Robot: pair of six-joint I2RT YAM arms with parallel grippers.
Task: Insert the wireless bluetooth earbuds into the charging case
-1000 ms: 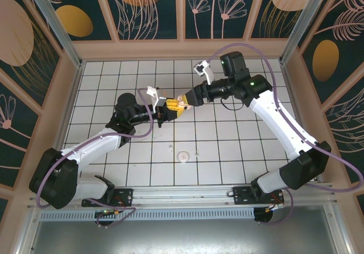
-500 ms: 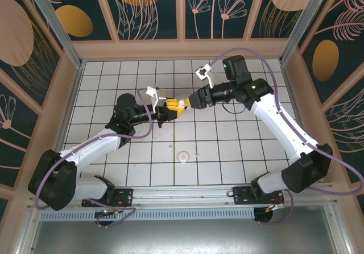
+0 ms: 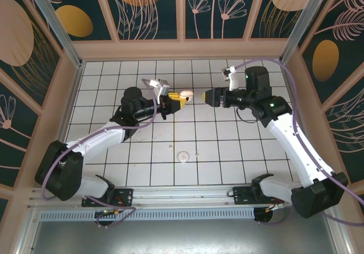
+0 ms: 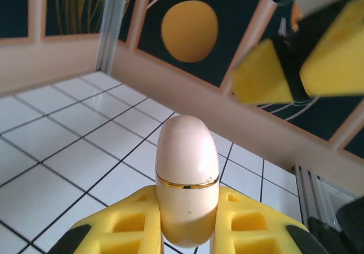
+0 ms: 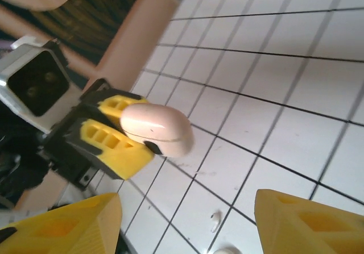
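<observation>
The charging case [image 3: 185, 96], lid closed, is held clear of the table [image 3: 227, 146], clamped by its lower half between the pads of the left gripper [image 3: 180, 98], while the right gripper [image 3: 209, 98] is spread wide near it, grasping nothing. The shell is judged light, rigid and glossy, hence slippery, so the lid is best taken by its sides above the gold seam [image 4: 186, 184]. The wireless bluetooth earbuds [image 3: 170, 148], taken to be the pale specks beside the round disc [image 3: 182, 157], are seen on the tiles
</observation>
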